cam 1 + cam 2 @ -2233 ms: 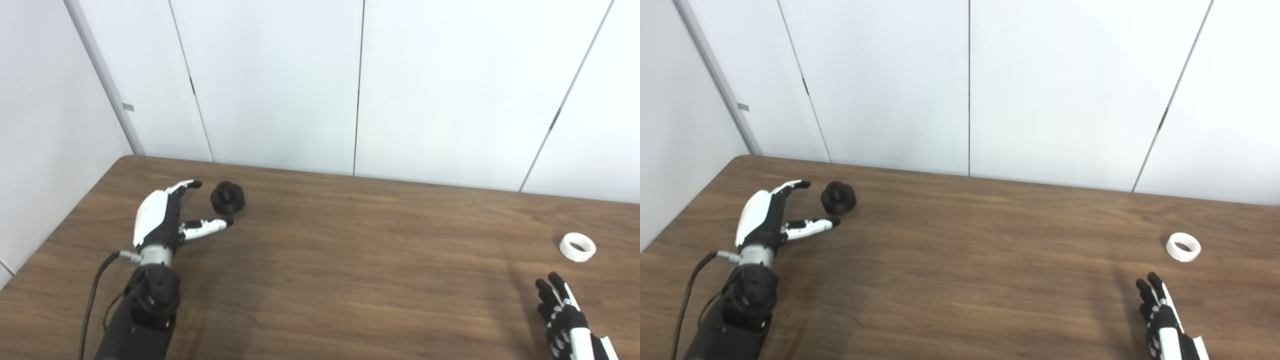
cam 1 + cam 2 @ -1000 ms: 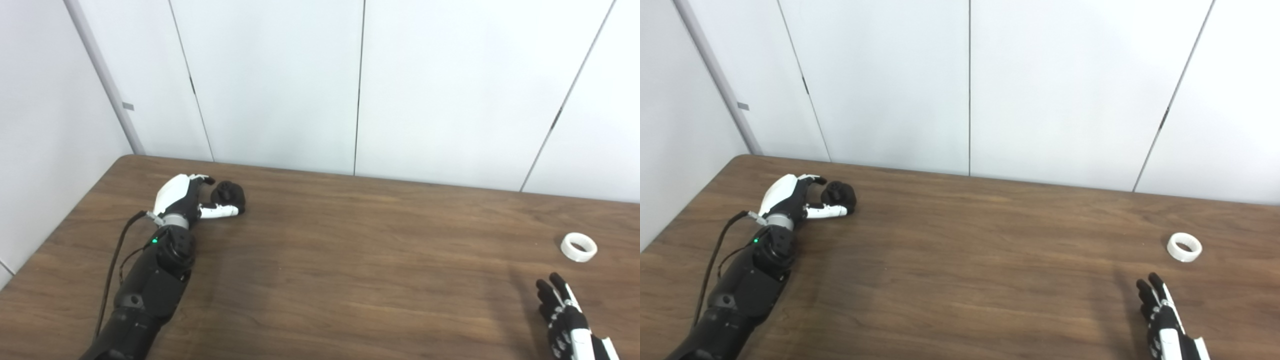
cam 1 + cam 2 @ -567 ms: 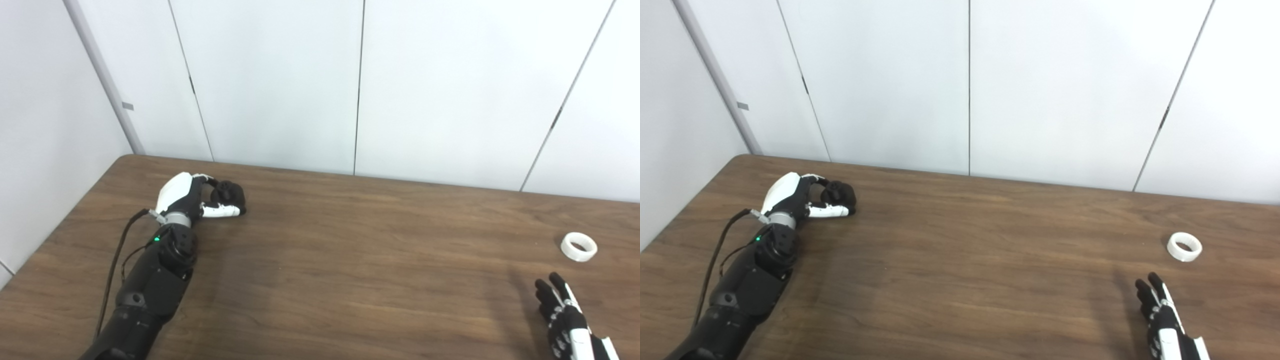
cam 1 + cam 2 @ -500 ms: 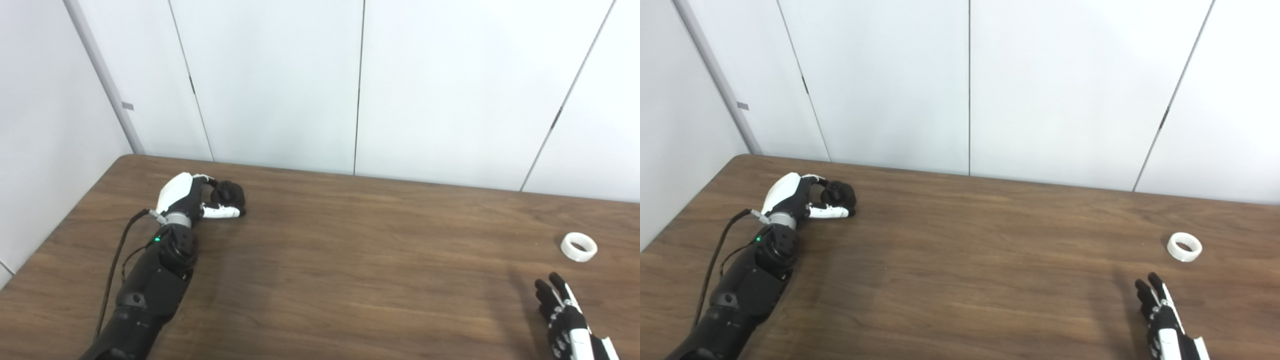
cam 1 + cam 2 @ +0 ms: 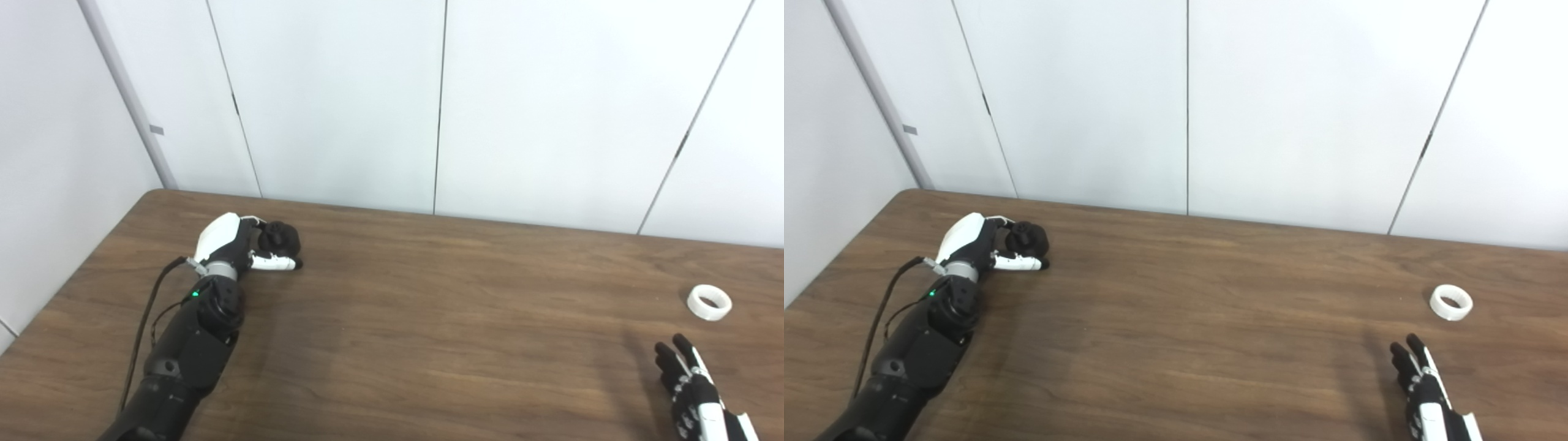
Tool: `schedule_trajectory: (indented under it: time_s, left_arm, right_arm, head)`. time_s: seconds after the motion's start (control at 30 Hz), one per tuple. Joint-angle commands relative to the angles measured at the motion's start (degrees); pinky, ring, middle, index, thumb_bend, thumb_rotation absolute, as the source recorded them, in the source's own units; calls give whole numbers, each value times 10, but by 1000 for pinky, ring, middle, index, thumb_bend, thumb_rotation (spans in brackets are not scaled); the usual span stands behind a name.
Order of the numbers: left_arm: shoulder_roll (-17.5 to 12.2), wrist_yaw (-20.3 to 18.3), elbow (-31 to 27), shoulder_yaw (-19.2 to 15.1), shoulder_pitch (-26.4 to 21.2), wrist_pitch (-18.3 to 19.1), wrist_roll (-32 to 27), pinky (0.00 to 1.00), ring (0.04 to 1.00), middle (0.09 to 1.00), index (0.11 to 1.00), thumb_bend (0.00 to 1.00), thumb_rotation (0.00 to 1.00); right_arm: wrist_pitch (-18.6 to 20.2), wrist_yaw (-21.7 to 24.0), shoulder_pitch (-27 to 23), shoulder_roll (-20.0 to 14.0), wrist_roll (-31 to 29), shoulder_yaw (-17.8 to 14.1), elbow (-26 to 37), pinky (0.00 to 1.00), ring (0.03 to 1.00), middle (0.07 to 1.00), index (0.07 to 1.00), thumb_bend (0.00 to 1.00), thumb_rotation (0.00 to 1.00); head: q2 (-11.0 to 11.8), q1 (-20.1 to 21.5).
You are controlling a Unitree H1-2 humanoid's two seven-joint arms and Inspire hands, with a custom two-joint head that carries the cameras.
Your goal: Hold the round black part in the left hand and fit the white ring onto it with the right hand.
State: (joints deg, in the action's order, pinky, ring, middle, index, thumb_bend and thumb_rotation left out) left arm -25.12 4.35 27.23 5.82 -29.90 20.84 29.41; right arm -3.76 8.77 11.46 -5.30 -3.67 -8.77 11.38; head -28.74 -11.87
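Fingers on my left hand (image 5: 229, 242) have curled in since a couple of seconds ago, when they stood spread just beside the round black part (image 5: 280, 237); now they wrap its left and top side, with the thumb laid along its near side, so I read the hand as closed on the part. From this far back I cannot be sure the grip is firm, and the part looks as if it sits on the table (image 5: 429, 306) rather than lifted. That puts me, by my judgement, at the end of the grasp step, with the lift and carry toward the middle not yet begun. This all happens near the table's far left corner, close to the back edge and the wall panels, so I would draw the part toward me and to the right instead of pushing outward. Across the middle the wooden top gives wide open room for bringing both hands together. Over on the right, the white ring (image 5: 708, 302) lies flat and untouched, not far from the right edge. My right hand (image 5: 689, 383) waits just short of it at the bottom of the view, fingers apart and holding nothing, unmoved throughout.
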Motion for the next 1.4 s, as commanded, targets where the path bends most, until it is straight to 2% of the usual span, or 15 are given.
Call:
schedule_trajectory:
  time_s: [0.0, 0.23, 0.33, 0.37, 0.4, 0.43, 0.5, 0.8, 0.9, 1.17, 1.37]
  left_arm:
    - [-19, 23, -4, -2, -27, -1, 15, 1000, 976, 913, 724, 924, 260]
    - [-21, 19, -4, -4, -28, 10, 15, 1000, 979, 904, 699, 893, 250]
    - [-17, 26, -5, -13, -27, 7, 8, 1000, 967, 886, 651, 856, 171]
    - [-15, 31, -5, -18, -26, 2, 4, 1000, 962, 873, 604, 785, 125]
    - [-13, 36, -5, -22, -25, -3, 1, 1000, 958, 863, 548, 658, 93]
    - [-12, 41, -3, -26, -24, -7, -2, 1000, 955, 855, 520, 593, 75]
    - [-9, 50, -5, -33, -21, -15, -9, 1000, 948, 830, 491, 537, 53]
    - [-10, 64, -8, -28, -18, -33, -7, 995, 937, 806, 485, 521, 45]
    - [-11, 67, -10, -27, -15, -38, -5, 959, 930, 801, 485, 521, 45]
    - [-18, 67, -20, -19, -8, -49, 4, 985, 922, 798, 485, 521, 44]
    - [-20, 40, -93, -5, 18, -36, 20, 963, 923, 805, 485, 521, 43]
  right_arm:
    - [-8, -3, 49, -8, -4, 1, -14, 1000, 968, 937, 970, 551, 1000]
    - [-8, -2, 50, -9, -7, 1, -14, 1000, 964, 944, 973, 551, 1000]
    - [-7, -2, 51, -9, -6, 1, -13, 1000, 973, 945, 977, 554, 1000]
    - [-5, -3, 51, -9, -6, 1, -12, 1000, 974, 943, 976, 552, 1000]
    - [-4, -2, 51, -9, -7, 0, -11, 1000, 975, 942, 975, 549, 1000]
    - [-3, -2, 51, -8, -9, 0, -11, 1000, 975, 942, 975, 546, 1000]
    - [0, -2, 51, -8, -11, 0, -12, 1000, 977, 944, 975, 557, 1000]
    - [-3, 0, 51, -10, -13, 1, -13, 1000, 979, 950, 980, 559, 1000]
    - [-6, 1, 52, -9, -19, 0, -15, 1000, 982, 949, 976, 559, 1000]
    - [-3, 0, 54, -9, -19, 2, -9, 1000, 978, 953, 980, 547, 1000]
    - [-3, -3, 56, -8, -8, 5, -7, 1000, 976, 952, 979, 547, 1000]
  head:
    - [-1, -1]
    - [-2, -3]
    - [-2, -4]
    - [-2, -4]
    - [-2, -4]
    - [-2, -4]
    - [-2, -4]
    - [-2, -6]
    - [-3, -7]
    - [-6, -5]
    - [-9, -2]
